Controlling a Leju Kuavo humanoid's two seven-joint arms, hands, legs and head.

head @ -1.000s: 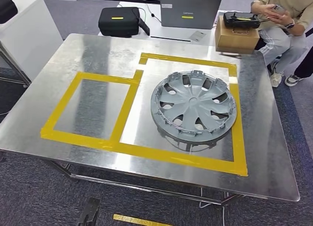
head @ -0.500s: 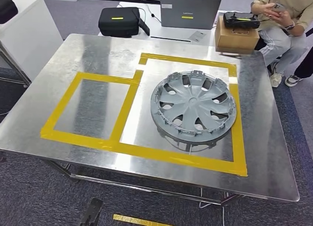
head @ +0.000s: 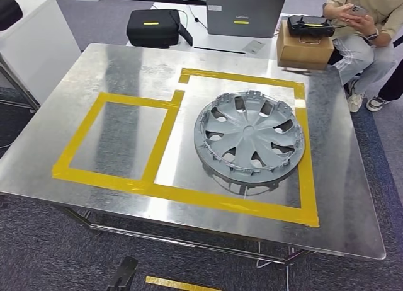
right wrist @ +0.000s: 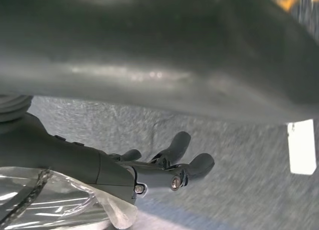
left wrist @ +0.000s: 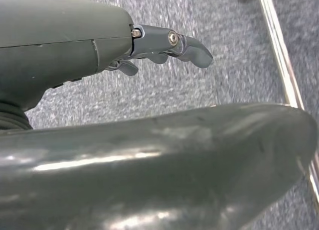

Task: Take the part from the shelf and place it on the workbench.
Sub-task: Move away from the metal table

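Grey plastic spoked wheel cover [head: 249,138] lies flat on the steel workbench [head: 342,190]; we judge it light, flexible, best gripped by the rim. Left hand [left wrist: 165,43] and right hand [right wrist: 169,165]: fingers spread, empty.

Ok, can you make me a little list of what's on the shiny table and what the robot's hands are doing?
part: grey wheel cover, lying flat
where: inside the larger yellow tape box on the metal workbench
smaller tape box: nothing in it
left hand: holds nothing, fingers stretched out over the carpet
right hand: holds nothing, fingers apart
behind the workbench: black case, laptop, cardboard box, seated person
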